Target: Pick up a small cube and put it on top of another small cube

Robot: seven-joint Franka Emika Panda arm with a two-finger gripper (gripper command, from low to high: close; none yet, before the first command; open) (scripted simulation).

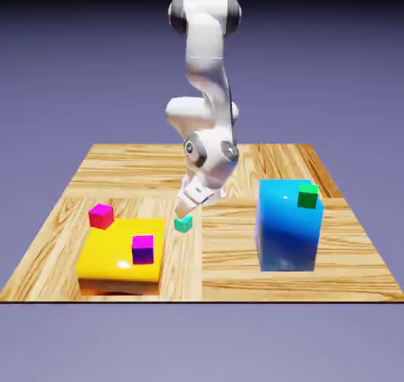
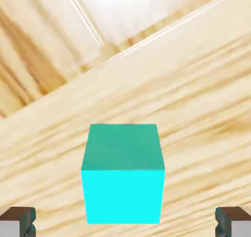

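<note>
1. Fingers (image 2: 125, 221): spread wide, not gripping; grey tips show at btm-left and btm-right corners of hand view, each well clear of the cube's sides.
2. Teal cube (image 2: 122, 175): sits between the two tips in hand view, large and centred, resting on the counter (image 2: 196, 84); gap visible on both sides, so no contact w/ either tip.
3. Same teal cube (image 1: 183, 223) in ext. view: on bare wood just off the far-right corner of the yellow block, directly below the fingers (image 1: 184, 208), which hover close above it.
4. Arm (image 1: 207, 88): white, bends down from top middle; wrist tilted, hand angled toward ext. view's left.
5. Yellow block (image 1: 118, 258): low, wide, at ext. view's left-front; purple cube (image 1: 143, 249) sits on its top near the right edge.
6. Magenta cube (image 1: 101, 215): at the yellow block's far-left corner; whether it rests on block or counter can't be told.
7. Blue block (image 1: 289, 224): tall, at ext. view's right, well apart from teal cube; green cube (image 1: 308, 196) sits on its top, near the far-right corner.
8. Counter: wood-plank surface, seam lines visible in hand view.
</note>
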